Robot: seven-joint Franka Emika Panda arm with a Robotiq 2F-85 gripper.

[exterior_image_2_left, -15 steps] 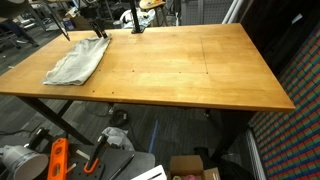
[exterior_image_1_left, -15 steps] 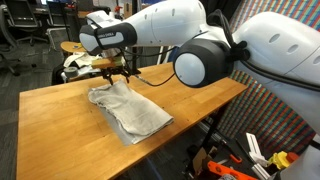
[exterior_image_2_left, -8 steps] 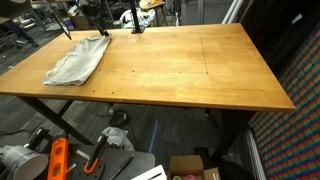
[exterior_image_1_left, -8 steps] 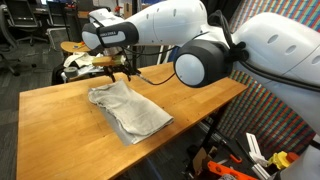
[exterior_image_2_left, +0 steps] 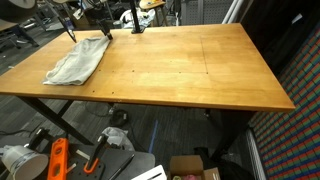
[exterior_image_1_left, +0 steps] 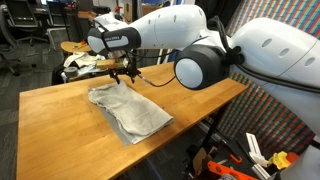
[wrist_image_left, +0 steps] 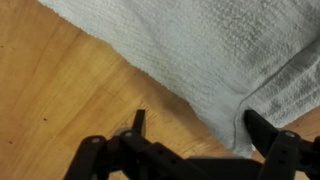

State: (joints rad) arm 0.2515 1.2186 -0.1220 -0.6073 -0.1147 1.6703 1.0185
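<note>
1. Gripper (wrist_image_left: 200, 128): black, two-fingered, jaws spread wide with nothing between them. In the wrist view one fingertip (wrist_image_left: 138, 120) stood over bare wood and the other over the hem of the cloth. Whether either tip touched the surface could not be told. In both exterior views the gripper (exterior_image_1_left: 122, 72) (exterior_image_2_left: 101, 22) pointed downward at the end of the cloth lying farthest from the robot.

2. Towel (wrist_image_left: 210, 50): pale grey-white with a ribbed weave, and not held. It lay flat but rumpled, directly beneath and in front of the gripper. In both exterior views the towel (exterior_image_1_left: 130, 112) (exterior_image_2_left: 78, 62) stretched as a loose oblong on the wood, with one end under the gripper.

3. Tabletop (wrist_image_left: 60, 80): light-toned wood with visible grain, rectangular, on dark legs. The towel was the only thing lying on the tabletop (exterior_image_1_left: 55, 120) (exterior_image_2_left: 190, 70).

4. Arm (exterior_image_1_left: 165, 25): white casing with large dark joints. It reached in over the long edge and ended at the gripper.

5. Beside the table, in an exterior view: an orange tool (exterior_image_2_left: 57, 158) and an opened cardboard box (exterior_image_2_left: 190, 168), both well apart from the towel.

6. Background, in an exterior view: an office chair (exterior_image_1_left: 15, 30) beyond the far edge.
</note>
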